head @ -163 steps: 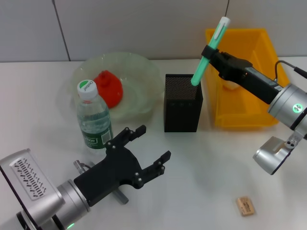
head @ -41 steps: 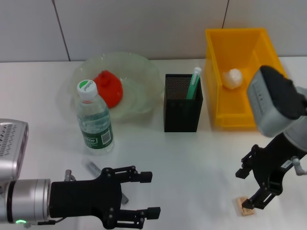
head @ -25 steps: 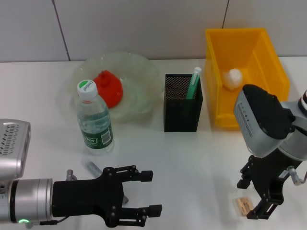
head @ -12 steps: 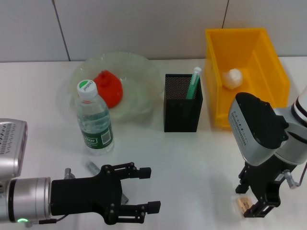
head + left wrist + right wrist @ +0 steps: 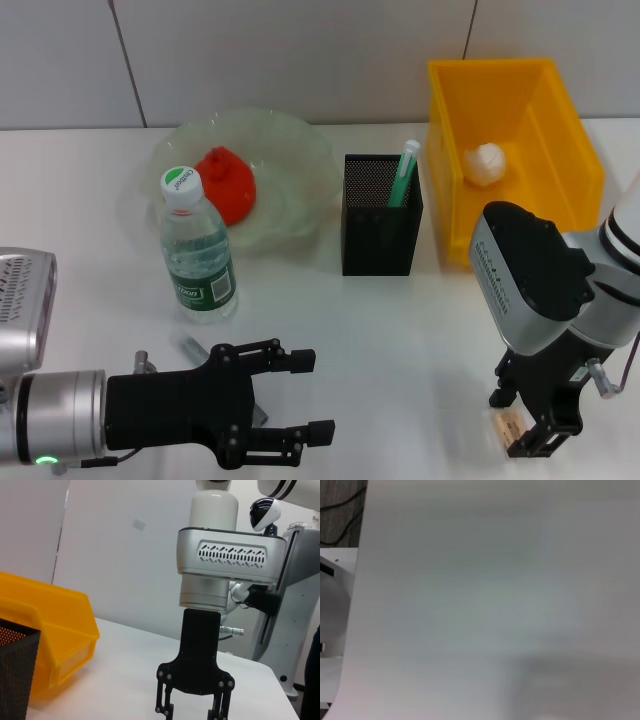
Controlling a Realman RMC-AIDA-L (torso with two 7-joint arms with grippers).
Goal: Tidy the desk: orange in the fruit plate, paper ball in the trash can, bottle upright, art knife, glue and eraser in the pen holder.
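Pincer work splits across the tabletop (image 5: 400, 330): at the near left the left pincer (image 5: 300, 400) lies low and sideways with its black fingers spread wide and nothing between them, hovering just beside a grey metal tool, probably the art knife (image 5: 190, 350), which lies partly hidden behind it. Behind that the bottle (image 5: 195, 250) already stands upright with its green cap on, and the clear fruit plate (image 5: 290, 150) holds the reddish-orange orange (image 5: 228, 185). At the centre the black mesh pen holder (image 5: 380, 225) contains one green stick, likely the glue (image 5: 403, 175), leaning in its right corner. Further right the yellow bin serving as trash can (image 5: 560, 110) holds the white paper ball (image 5: 484, 163). At the near right the right pincer (image 5: 527, 425) points straight down over the tan eraser (image 5: 507, 427), its fingers parted on either side of it and not yet closed on it; whether they touch it cannot be told. The step in hand looks like the eraser pickup, and to do it well the fingers should be low enough to reach the small block's sides, squeeze it squarely, then lift straight before carrying it to the pen holder.
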